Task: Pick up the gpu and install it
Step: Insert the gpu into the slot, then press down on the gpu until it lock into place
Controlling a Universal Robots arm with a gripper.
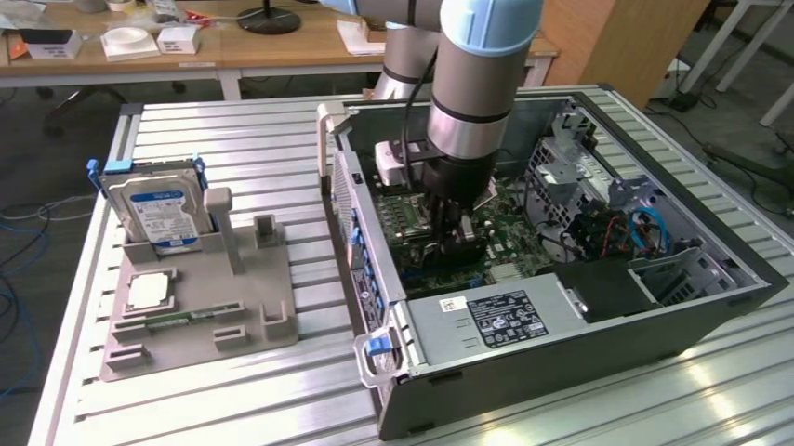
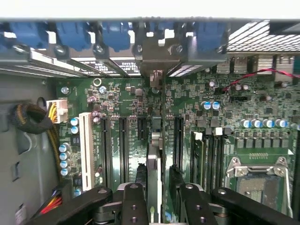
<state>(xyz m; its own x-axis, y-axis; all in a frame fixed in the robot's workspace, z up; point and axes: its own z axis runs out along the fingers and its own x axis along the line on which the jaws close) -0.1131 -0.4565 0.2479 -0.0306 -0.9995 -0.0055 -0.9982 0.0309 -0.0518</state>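
From my console: exterior view looks down obliquely from well apart. Wrist view looks close past the fingers (image 2: pixel 135 201). Both share the motherboard (image 1: pixel 503 237) beneath them.

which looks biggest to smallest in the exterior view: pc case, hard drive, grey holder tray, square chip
1. pc case
2. grey holder tray
3. hard drive
4. square chip
The drive stands upright and the chip lies flat, but the gap between them is plain.
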